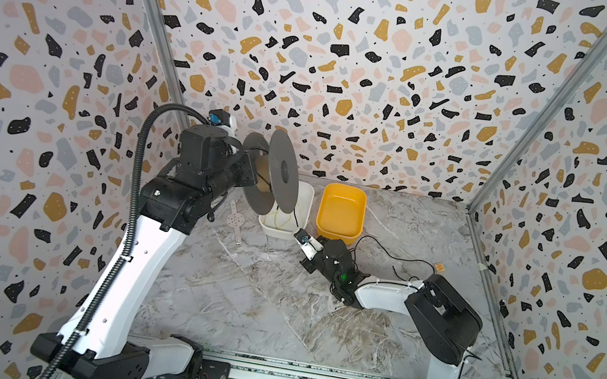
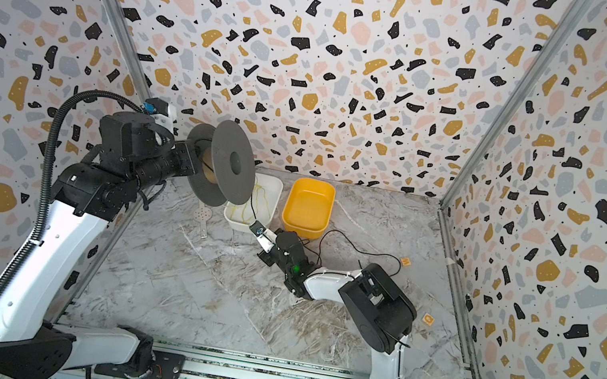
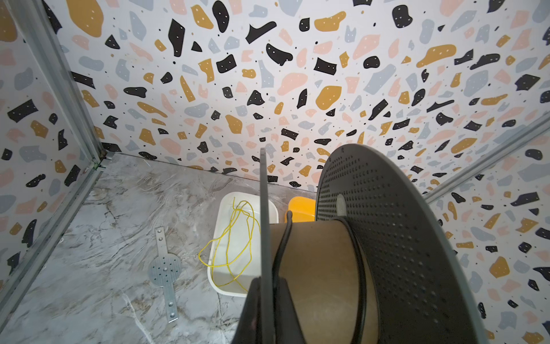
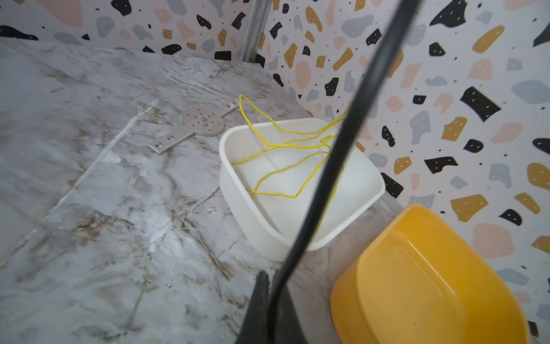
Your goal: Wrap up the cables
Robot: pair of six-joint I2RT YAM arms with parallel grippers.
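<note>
1. Terrazzo-patterned walls (image 1: 358, 61) close in three sides. The floor of the cell is a marble-look table (image 1: 253, 295).
2. The left gripper (image 3: 266, 295) is clamped on the rim of one grey flange of the spool (image 1: 283, 170), with the flange edge pinched between its fingers.
3. The spool is held in the air over the far-left part of the table, flanges standing on edge, partly above the white tub (image 1: 277, 232).
4. The spool core is brown cardboard. The black cord (image 3: 360, 268) sits on it in only a few turns, one strand close against each flange in the left wrist view.
5. From the spool the cord runs down in a straight line to the right gripper (image 4: 271, 284), whose fingers are closed together on it. In the right wrist view it crosses the frame as a blurred black bar rising from between the fingertips.
6. The right arm's wrist is low over the table, just in front of the white tub's near edge.
7. In both top views the rest of the cord lies slack on the table behind that wrist. It loops in front of the yellow tub (image 1: 342, 206) toward the right edge.
8. Both tubs stand at the far edge, the white one left of centre and the yellow one just beside it on the right.
9. The yellow cord (image 4: 276, 194) lies in loose loops in the white tub, with one loop out past the rim.
10. A metal plate (image 1: 236, 221) with a perforated disc lies flat left of the white tub, toward the left edge.
</note>
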